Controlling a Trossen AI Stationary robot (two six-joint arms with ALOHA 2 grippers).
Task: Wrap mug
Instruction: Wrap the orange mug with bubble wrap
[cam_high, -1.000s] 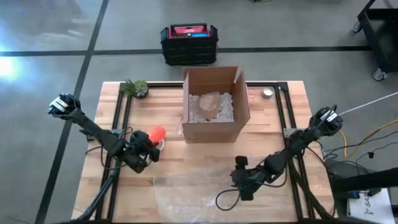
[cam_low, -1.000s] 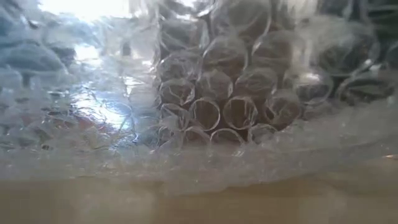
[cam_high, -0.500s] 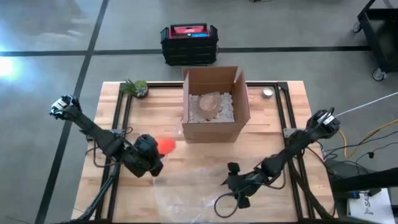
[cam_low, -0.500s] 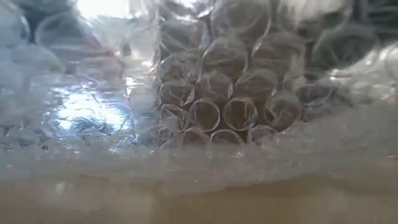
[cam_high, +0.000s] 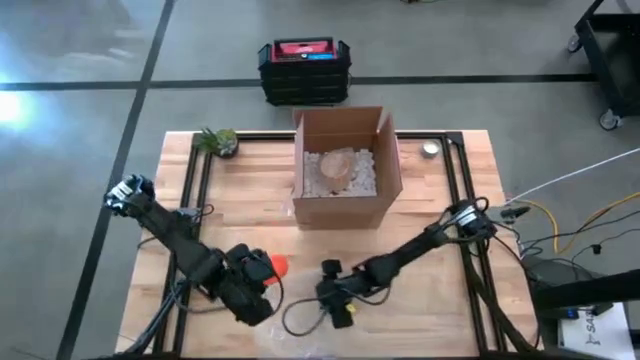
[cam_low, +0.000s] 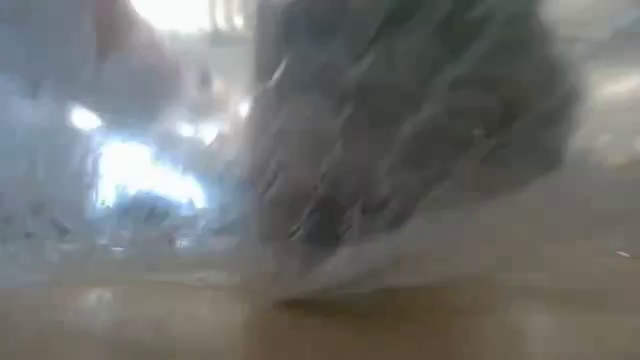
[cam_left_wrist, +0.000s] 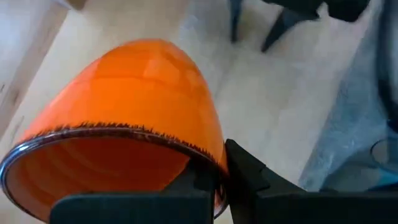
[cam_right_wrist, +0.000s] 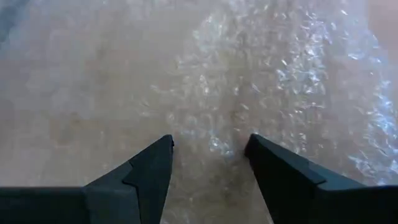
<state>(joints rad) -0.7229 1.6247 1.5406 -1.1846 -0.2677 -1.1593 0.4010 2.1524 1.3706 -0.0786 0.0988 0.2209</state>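
Observation:
My left gripper (cam_high: 262, 280) holds an orange mug (cam_high: 276, 266) near the table's front left. In the left wrist view the mug (cam_left_wrist: 130, 99) lies tipped, its mouth toward the camera. My right gripper (cam_high: 335, 298) stands open just to the right of the mug. Its fingers (cam_right_wrist: 149, 168) point down at a sheet of clear bubble wrap (cam_right_wrist: 280, 74) that lies on the wood. Whether the tips touch the sheet, I cannot tell. The low view is filled by the blurred bubble wrap (cam_low: 400, 150). My left gripper pinches the mug's wall at the rim (cam_left_wrist: 208, 163), one finger inside the mouth and one finger (cam_left_wrist: 249, 177) outside. The mug sticks out ahead of the fingers on its side; in the high view I cannot tell whether it is clear of the table.
An open cardboard box (cam_high: 385, 185) with packing peanuts and a wrapped lump stands at the table's far middle. A small potted plant (cam_high: 218, 140) sits at the far left and a small round thing (cam_high: 430, 149) at the far right. A black and red case (cam_high: 303, 68) is on the floor beyond.
My left gripper has carried the mug toward the near edge and to the right. My right gripper has gone toward the table's left and a little nearer, closing on the mug. In the low view the bubble wrap has shifted and blurred.

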